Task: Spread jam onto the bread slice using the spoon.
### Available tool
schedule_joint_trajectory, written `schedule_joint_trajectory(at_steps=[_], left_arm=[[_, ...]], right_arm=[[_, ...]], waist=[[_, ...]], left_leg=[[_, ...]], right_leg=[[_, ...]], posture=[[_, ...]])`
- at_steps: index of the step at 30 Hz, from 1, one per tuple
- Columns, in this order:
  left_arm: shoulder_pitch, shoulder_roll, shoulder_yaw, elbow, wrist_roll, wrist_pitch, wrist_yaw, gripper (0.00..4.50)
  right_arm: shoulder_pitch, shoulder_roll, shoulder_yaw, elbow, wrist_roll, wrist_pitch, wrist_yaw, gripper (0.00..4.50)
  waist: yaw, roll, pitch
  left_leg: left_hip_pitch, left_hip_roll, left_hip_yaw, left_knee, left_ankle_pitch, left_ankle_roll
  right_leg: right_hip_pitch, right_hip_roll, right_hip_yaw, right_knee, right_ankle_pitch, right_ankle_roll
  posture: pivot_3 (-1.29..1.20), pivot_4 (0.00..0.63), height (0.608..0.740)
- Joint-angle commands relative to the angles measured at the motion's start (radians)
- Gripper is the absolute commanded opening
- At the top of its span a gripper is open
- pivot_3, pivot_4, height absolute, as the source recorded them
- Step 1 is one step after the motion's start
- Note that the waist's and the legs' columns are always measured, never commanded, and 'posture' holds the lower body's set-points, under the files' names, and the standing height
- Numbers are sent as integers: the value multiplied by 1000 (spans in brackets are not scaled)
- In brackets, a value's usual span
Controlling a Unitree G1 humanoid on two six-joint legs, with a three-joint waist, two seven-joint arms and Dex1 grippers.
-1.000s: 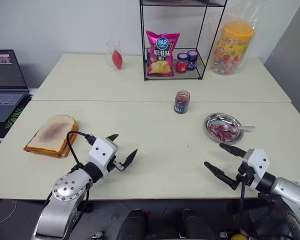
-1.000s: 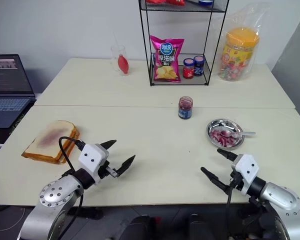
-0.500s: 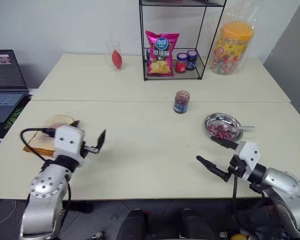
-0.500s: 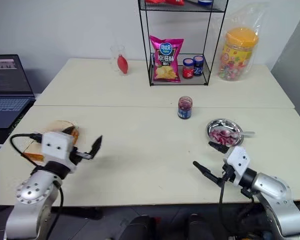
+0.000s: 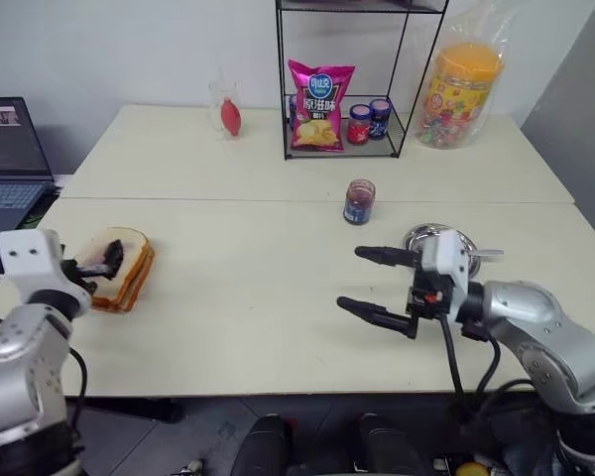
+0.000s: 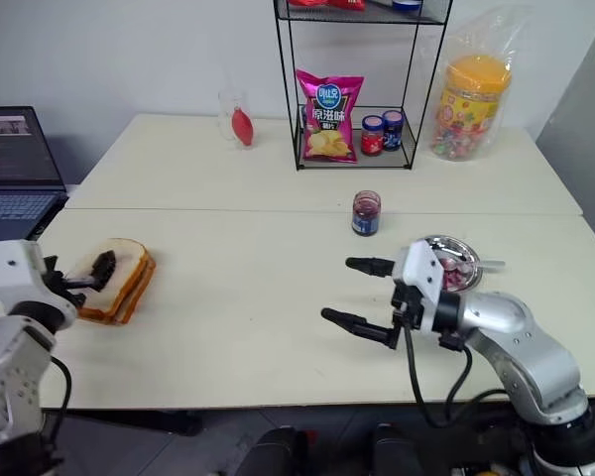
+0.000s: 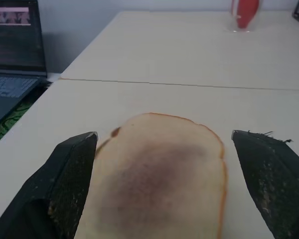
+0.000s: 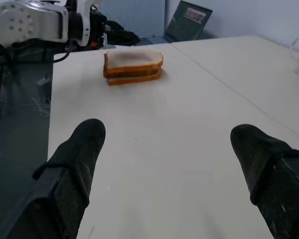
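- My left gripper (image 7: pixel 159 184) has its two black fingers spread wide and holds nothing; it sits at the left edge of the cream table (image 5: pixel 278 297), pointing at the bread
- The pale, roughly square bread slice with a tan crust and a purple stain at its centre (image 7: pixel 159 174) lies on top of another similar slice (image 8: pixel 134 75), near the table's left edge, just ahead of my left fingertips (image 5: pixel 110 260)
- My right gripper (image 5: pixel 369 282) is also spread wide and empty, hovering above the table right of its middle, its fingers pointing left toward the bread, well apart from it
- The small clear glass jar with a dark blue label and dark purple-red jam inside (image 5: pixel 359 201) stands upright on the table, beyond my right gripper
- The small round silver metal dish (image 5: pixel 424 236) sits just behind my right wrist, with purple-red smears in it
- The slim silver spoon (image 5: pixel 486 254) rests on that dish, its thin handle sticking out over the rim to the right
- I cannot tell how much jam the spoon carries
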Motion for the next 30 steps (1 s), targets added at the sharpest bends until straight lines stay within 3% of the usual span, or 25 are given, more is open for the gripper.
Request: schedule_joint_trajectory(at_steps=[1, 9, 17, 28, 30], left_arm=[[-68, 101, 37, 107, -30, 60, -35, 4500], [-141, 195, 30, 288, -54, 177, -70, 4500], [-184, 203, -4, 282, -82, 322, -75, 4500], [-283, 186, 48, 338, -94, 436, -3, 4500], [-296, 192, 49, 363, -82, 437, 11, 4063]], right_arm=[[-58, 18, 26, 4, 1, 21, -7, 4439], [-89, 28, 30, 3, -4, 39, -11, 4439], [-100, 24, 17, -11, 8, 62, -16, 4439], [-113, 27, 8, -24, 23, 91, -27, 4439], [-116, 26, 9, -25, 26, 93, -28, 4500]], waist=[[-1, 0, 0], [-3, -1, 0], [-3, -1, 0], [-4, -1, 0], [-4, -1, 0]], left_leg=[[-1, 0, 0, 0, 0, 0], [-1, 0, 1, -1, 0, 0], [-1, 0, 0, -1, 0, 0], [-1, 0, 0, -1, -1, -1], [-1, 0, 0, -1, -1, -1]], right_leg=[[-1, 0, 0, 0, 0, 0], [-1, -1, 0, 0, 2, -3], [-2, -2, 1, 0, 3, -4], [-2, -2, 1, 0, 3, -5], [-2, -2, 1, 0, 3, -5]], posture=[[0, 150, 740], [0, 150, 740], [0, 150, 740], [0, 150, 740], [0, 150, 740]])
